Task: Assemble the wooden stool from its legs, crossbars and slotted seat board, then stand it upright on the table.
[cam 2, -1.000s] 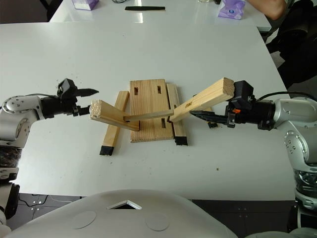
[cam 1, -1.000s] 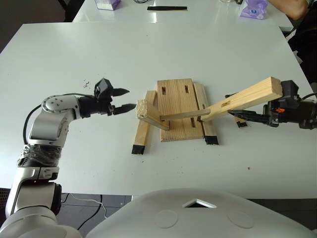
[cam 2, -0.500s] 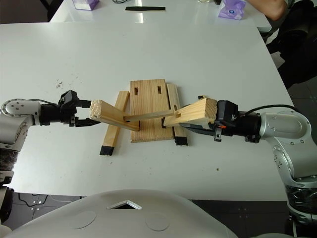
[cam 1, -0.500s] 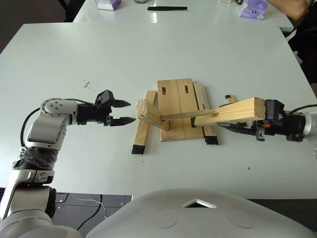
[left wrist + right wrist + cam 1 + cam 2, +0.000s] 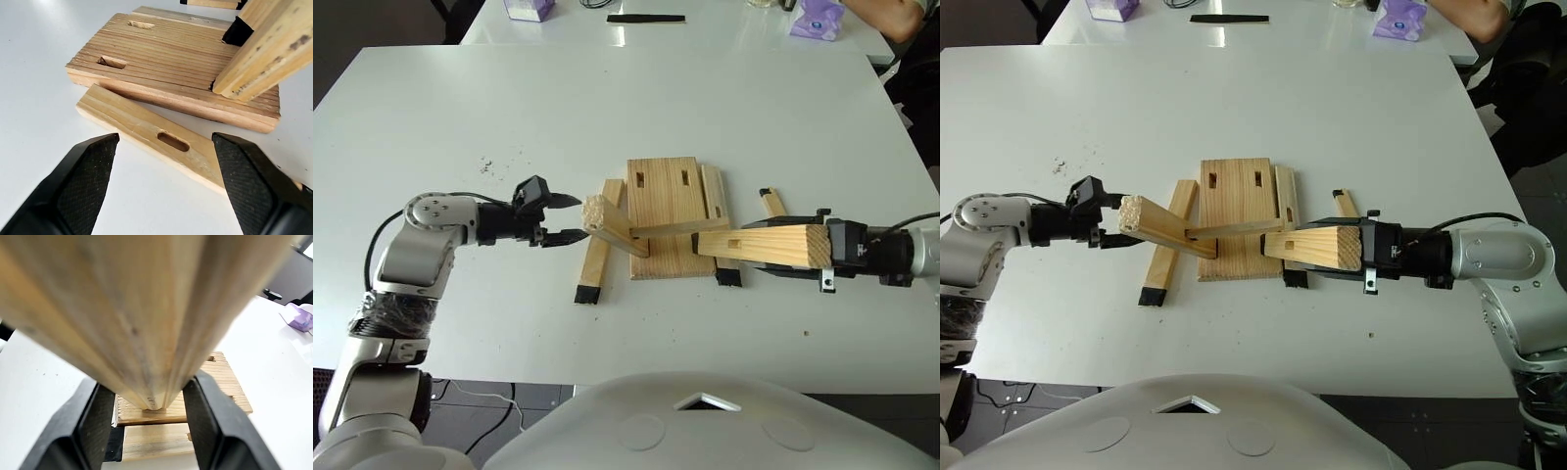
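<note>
Head view: my left fingers [image 5: 566,236] gaped just beside the raised leg [image 5: 612,227]. The seat board [image 5: 668,211] lay flat on the desk [image 5: 460,117].

Left wrist: a slotted leg [image 5: 166,142] lay beyond the fingers, beside the board.

Right wrist: my right fingers [image 5: 98,426] clamped a thick leg [image 5: 146,308].

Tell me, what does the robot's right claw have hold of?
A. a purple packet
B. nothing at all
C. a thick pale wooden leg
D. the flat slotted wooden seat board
C: the right gripper has its black fingers clamped on either side of the thick pale wooden leg.
</note>
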Controlling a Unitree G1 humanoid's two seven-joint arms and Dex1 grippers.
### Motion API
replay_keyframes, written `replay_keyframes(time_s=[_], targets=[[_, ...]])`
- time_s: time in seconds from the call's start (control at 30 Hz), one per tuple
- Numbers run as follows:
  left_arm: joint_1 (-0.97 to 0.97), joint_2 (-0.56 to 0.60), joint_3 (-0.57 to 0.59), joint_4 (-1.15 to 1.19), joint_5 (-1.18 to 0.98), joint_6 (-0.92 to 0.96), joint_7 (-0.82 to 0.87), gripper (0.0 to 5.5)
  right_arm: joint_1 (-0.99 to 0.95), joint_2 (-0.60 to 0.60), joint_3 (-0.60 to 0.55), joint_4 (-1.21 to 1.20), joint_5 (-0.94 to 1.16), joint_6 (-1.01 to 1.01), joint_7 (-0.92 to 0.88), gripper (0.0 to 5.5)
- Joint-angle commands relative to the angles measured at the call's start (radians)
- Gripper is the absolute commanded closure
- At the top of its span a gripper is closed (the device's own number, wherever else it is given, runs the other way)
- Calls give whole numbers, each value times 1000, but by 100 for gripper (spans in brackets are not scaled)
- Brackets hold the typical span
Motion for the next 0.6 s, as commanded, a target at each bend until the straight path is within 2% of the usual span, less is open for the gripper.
replay_keyframes(time_s=[0.03, 0.27, 0.6], targets=[[41, -20, -5, -40, 23, -3, 55, 196, -38, -45, 50, 52, -23, 61, 48, 347], [74, -27, -21, -112, 41, -10, 92, 196, -150, -41, 77, 114, 58, 167, 68, 347], [102, -3, -43, -182, 60, -17, 88, 196, -325, -23, 198, 311, -6, 171, 153, 347]])
